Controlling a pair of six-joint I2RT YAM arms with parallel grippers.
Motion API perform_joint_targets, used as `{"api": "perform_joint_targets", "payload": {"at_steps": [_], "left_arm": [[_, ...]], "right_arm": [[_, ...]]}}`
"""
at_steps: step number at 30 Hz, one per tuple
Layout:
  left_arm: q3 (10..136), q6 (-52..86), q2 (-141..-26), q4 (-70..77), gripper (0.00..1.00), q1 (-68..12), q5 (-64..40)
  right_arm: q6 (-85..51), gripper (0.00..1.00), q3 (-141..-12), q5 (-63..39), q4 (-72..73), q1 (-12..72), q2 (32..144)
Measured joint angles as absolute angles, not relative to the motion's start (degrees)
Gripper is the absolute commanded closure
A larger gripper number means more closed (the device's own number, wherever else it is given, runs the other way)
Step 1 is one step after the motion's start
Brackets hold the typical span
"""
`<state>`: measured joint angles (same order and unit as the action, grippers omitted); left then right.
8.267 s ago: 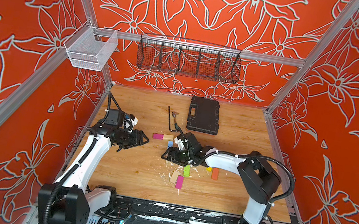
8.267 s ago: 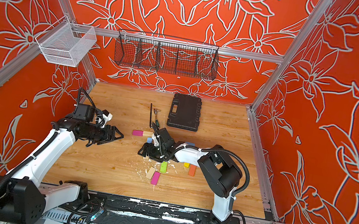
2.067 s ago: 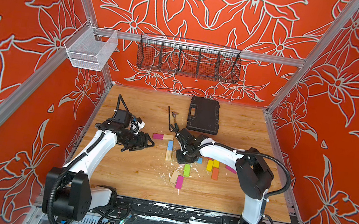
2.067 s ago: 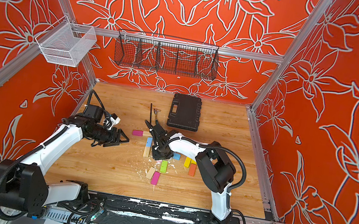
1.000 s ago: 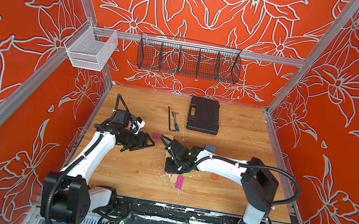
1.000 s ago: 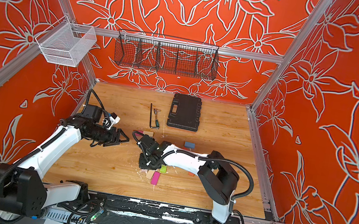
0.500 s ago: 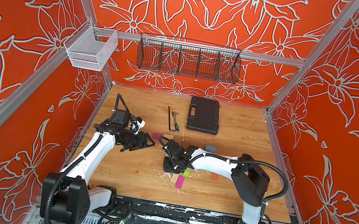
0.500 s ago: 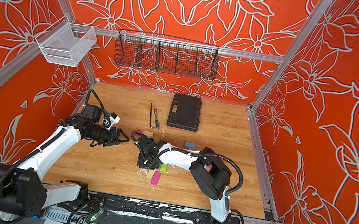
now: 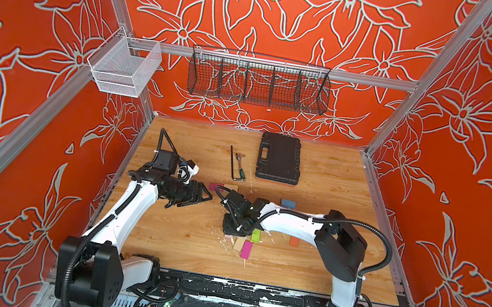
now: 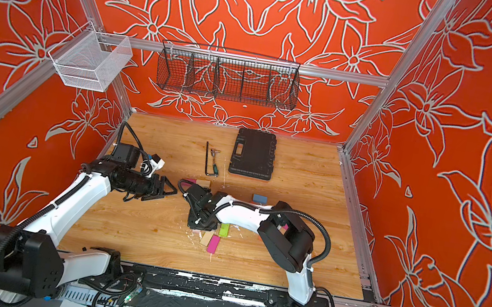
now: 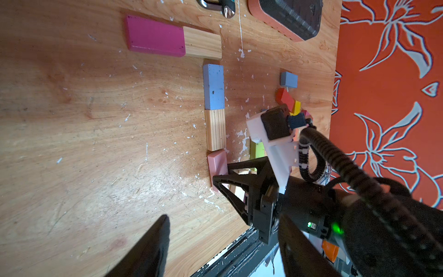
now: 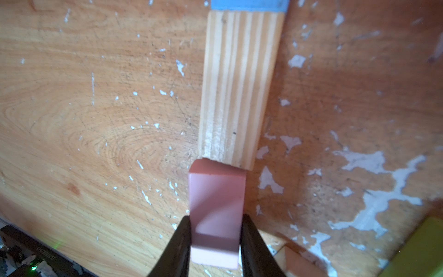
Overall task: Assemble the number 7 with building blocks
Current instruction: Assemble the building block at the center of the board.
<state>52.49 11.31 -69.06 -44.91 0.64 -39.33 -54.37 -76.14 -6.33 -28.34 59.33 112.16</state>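
Observation:
The number 7 lies flat on the wooden table: a magenta block (image 11: 154, 36) and a plain wood block (image 11: 202, 43) across the top, then a blue block (image 11: 213, 86) and a second wood block (image 11: 215, 129) going down. My right gripper (image 12: 215, 217) is shut on a pink block (image 12: 217, 191) whose far end touches that wood block (image 12: 237, 84). In both top views the right gripper (image 9: 230, 226) (image 10: 199, 219) is low over the column's foot. My left gripper (image 9: 196, 197) (image 11: 224, 227) hovers open and empty, left of the magenta block (image 9: 215, 186).
Loose blocks lie to the right of the column's foot: green (image 9: 256, 235), magenta (image 9: 246, 249), plain wood (image 9: 239, 243), orange (image 9: 294, 241) and blue (image 9: 287, 203). A black case (image 9: 279, 158) and a hex key (image 9: 233, 165) lie near the back wall.
The right gripper came from the loose blocks to the foot of the column with the pink block and has stayed there for the last second. Its elbow swung slightly left. The left arm barely moved.

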Motion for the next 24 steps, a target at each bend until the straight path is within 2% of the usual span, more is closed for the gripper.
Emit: {"api": "perform_joint_targets", "payload": {"at_steps": [5,10,13,20,24], "left_arm": [[52.5,11.3,-69.1,-44.9,0.31,0.6,-39.3],[52.5,11.3,-69.1,-44.9,0.31,0.6,-39.3],[52.5,11.3,-69.1,-44.9,0.31,0.6,-39.3],[52.5,11.3,-69.0,-44.9,0.31,0.6,-39.3],[52.5,11.3,-68.5,-44.9,0.31,0.6,-39.2]], "right_arm": [[-54.5,0.53,-76.1,-6.2,-29.3,59.3,112.2],[-54.6,0.29,-76.3,-6.4,-28.9,59.3,112.2],[-54.5,0.2,-76.4,-6.5,-27.9,59.3,112.1],[-54.2,0.19,-74.2,-6.3,-25.5,59.3,110.5],[-53.5,0.19,-69.4,-5.6,-23.4,59.3,105.5]]}}
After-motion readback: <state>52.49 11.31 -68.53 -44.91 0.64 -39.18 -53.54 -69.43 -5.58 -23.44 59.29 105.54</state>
